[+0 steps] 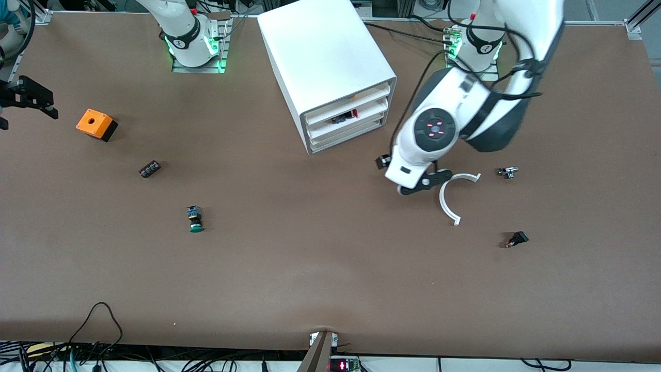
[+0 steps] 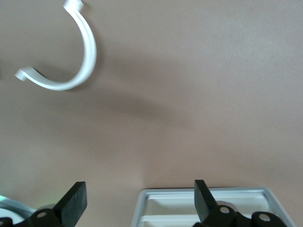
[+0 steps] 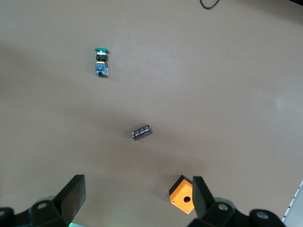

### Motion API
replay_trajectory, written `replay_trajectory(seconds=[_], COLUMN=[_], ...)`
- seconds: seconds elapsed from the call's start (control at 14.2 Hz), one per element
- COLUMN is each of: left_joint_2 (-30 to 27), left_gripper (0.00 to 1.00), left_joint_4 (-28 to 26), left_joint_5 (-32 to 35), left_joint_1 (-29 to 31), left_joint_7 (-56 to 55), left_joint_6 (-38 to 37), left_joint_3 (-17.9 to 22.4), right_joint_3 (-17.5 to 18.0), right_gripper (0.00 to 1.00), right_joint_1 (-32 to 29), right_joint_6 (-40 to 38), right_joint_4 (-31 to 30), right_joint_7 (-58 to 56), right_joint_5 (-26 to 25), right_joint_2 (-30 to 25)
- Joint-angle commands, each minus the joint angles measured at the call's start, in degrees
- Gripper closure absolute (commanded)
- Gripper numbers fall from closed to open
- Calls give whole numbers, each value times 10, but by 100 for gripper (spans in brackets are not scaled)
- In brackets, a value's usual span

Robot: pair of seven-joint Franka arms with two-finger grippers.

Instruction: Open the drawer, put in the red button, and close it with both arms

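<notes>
Inside the shut middle drawer (image 1: 345,120) the red button (image 1: 355,113) already lay, so closing seemed done, both the left gripper (image 2: 139,201) near its front and the waiting right gripper (image 3: 137,198) by the orange box (image 1: 96,124) being released and no longer needing to push it shut.

Matt brown table (image 1: 310,268), smooth and faintly mottled; the white cabinet (image 1: 320,57) looks like smooth satin plastic, its drawer (image 1: 345,118) the same. Glossy white shells on both arms (image 1: 454,103), matt black fingers (image 2: 73,201), a smooth white plastic clip (image 1: 452,199).
</notes>
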Motion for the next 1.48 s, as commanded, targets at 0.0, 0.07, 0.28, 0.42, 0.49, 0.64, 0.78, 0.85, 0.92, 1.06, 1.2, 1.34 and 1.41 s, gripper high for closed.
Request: replay_trajectory(seconds=[0.0,0.07,0.28,0.42,0.49,0.64,0.78,0.85,0.92,1.06,1.2,1.34,1.41], left_joint_2=[-16,-29,-68,-97,-109,-134,-173,-202,-237,-279,-275,-270,-270], left_gripper=[0,0,0,0,0,0,0,0,0,0,0,0,0], left_joint_4=[41,42,45,44,44,37,8,-25,-74,-155,-159,-146,-145], left_joint_5=[13,13,13,16,29,40,32,29,28,22,21,19,19], left_joint_1=[46,62,114,129,134,134,119,99,81,82,85,84,78], left_joint_7=[111,152,261,302,314,364,408,429,451,515,554,524,507], left_joint_6=[-48,-55,-74,-92,-101,-114,-104,-81,-41,29,25,11,9], left_joint_3=[-3,-2,-3,-1,-2,17,69,104,139,171,183,179,176], right_joint_3=[1,1,3,1,2,2,1,2,3,3,3,2,3], right_gripper=[0,0,0,0,0,0,0,0,0,0,0,0,0], right_joint_1=[-5,-5,-4,-4,-4,-4,-4,-4,-4,-5,-4,-6,-4], right_joint_6=[-4,-5,-7,-12,-13,-13,-12,-13,-15,-35,-49,-57,-64], right_joint_4=[-1,0,0,2,2,3,4,6,12,31,41,39,39], right_joint_7=[2,-1,-1,-8,-5,0,0,-3,-4,-3,-2,-2,1], right_joint_5=[36,38,37,37,33,33,37,34,31,32,32,34,33], right_joint_2=[-4,-1,1,0,-2,-2,-2,-2,-1,7,13,13,17])
